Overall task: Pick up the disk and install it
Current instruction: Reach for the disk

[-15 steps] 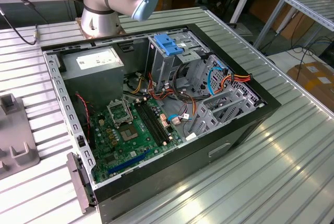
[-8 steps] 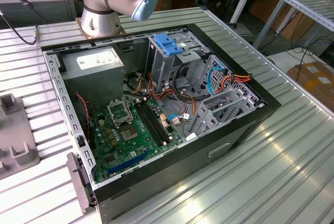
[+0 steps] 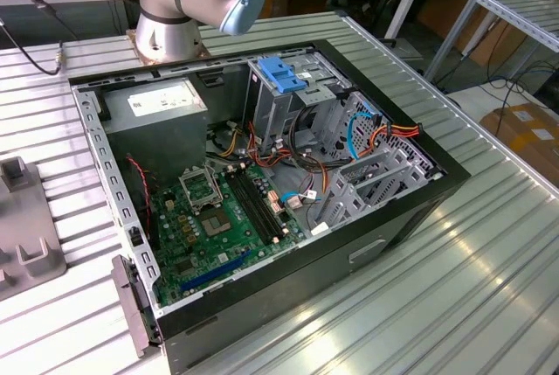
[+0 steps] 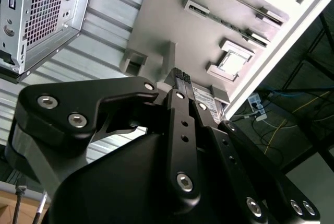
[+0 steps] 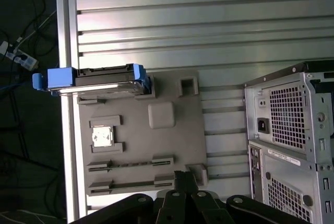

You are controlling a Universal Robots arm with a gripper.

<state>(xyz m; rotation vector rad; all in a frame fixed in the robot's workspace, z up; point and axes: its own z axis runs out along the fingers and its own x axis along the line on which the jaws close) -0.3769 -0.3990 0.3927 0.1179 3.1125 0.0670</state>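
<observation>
The table (image 3: 489, 288) is made of long silver metal strips with grooves between them. An open black computer box (image 3: 384, 244) sits in the middle of it, and the robot arm's round foot (image 3: 166, 43) stands on the table just behind the box. A flat grey tray (image 3: 26, 226) lies by the table's edge at the exterior view's left, apart from the box.

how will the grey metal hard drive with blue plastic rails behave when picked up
The disk looks like solid grey metal, so probably stiff and heavy for its size. It seems to stand on edge on the grey fixture plate, so a push might tip it.
</observation>
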